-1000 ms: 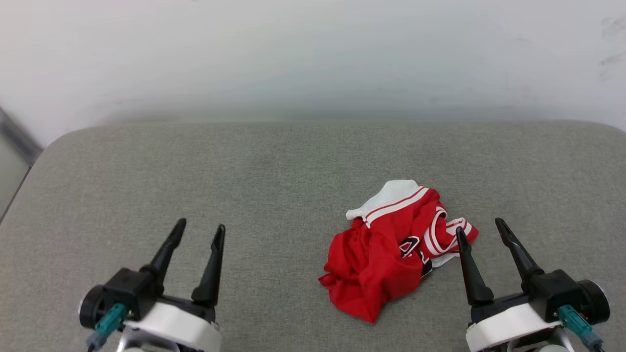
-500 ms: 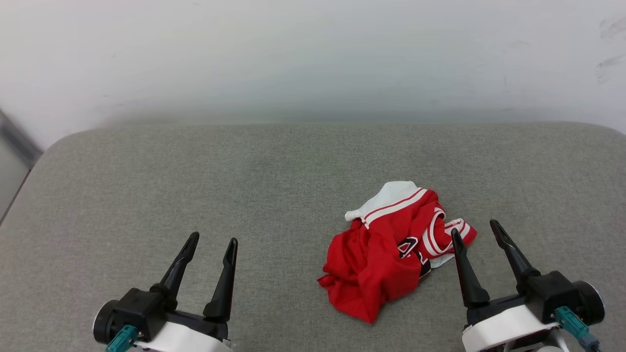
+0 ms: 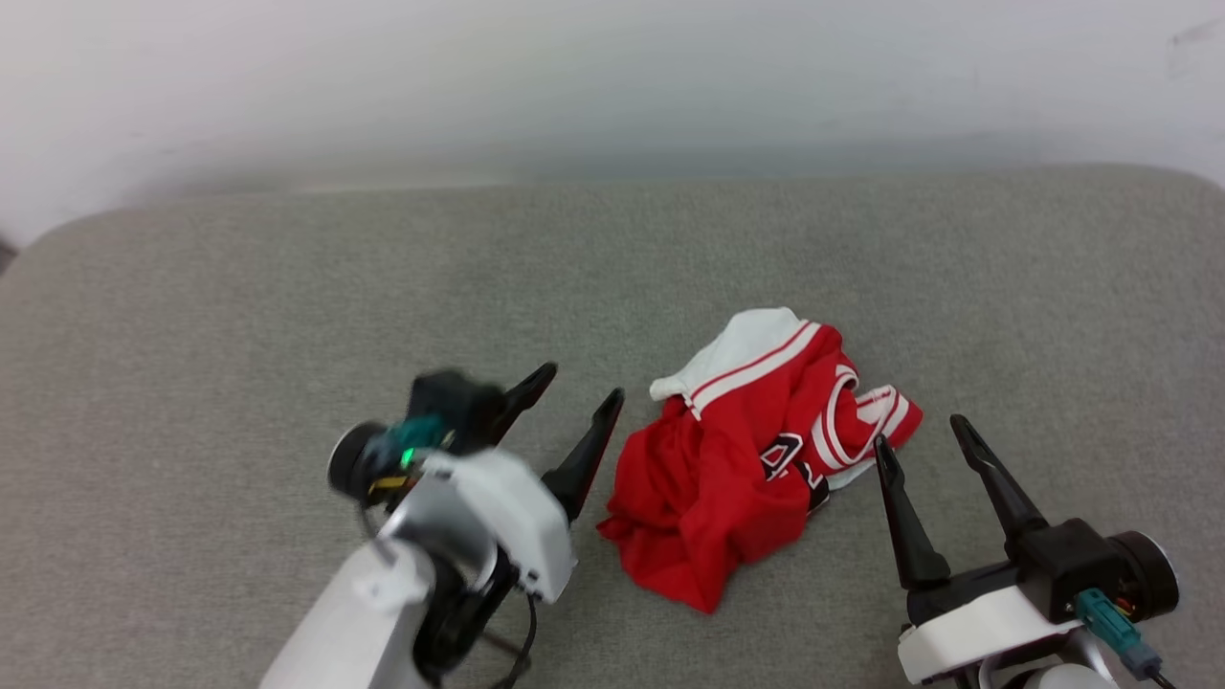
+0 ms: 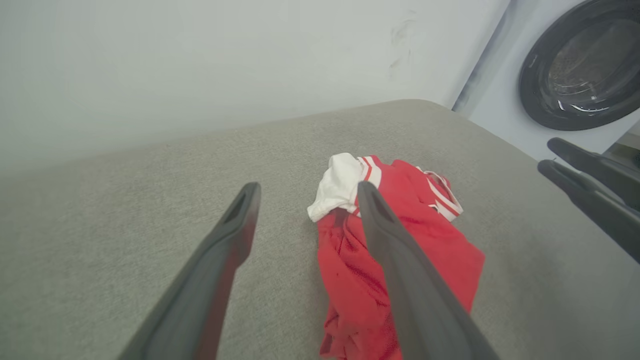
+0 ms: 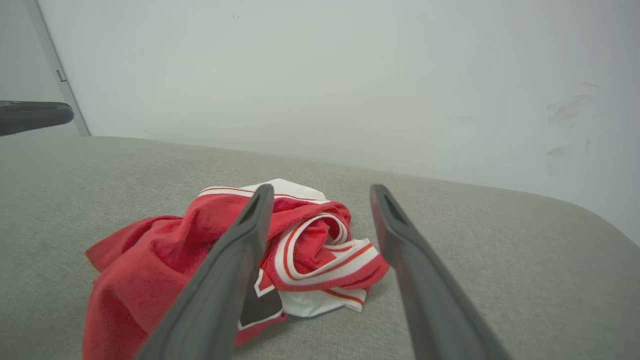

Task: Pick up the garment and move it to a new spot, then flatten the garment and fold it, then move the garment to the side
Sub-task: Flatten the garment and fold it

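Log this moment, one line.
phase: pre-grasp | red jersey: crumpled on grey cushion, unheld | left tool: open, left of it | right tool: open, right of it

A grey, fabric-covered padded surface [image 3: 287, 287] with rounded far corners carries one thing: the garment [image 3: 737, 469], a crumpled red heap with a white sleeve at its far end. It lies just right of the left gripper [image 3: 584, 381] and just left of the right gripper [image 3: 918, 432], between the two.

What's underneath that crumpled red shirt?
The red jersey lies bunched on a grey fabric-covered surface, which shows all round it. Its own folds cover the patch beneath, so anything hidden there cannot be seen.
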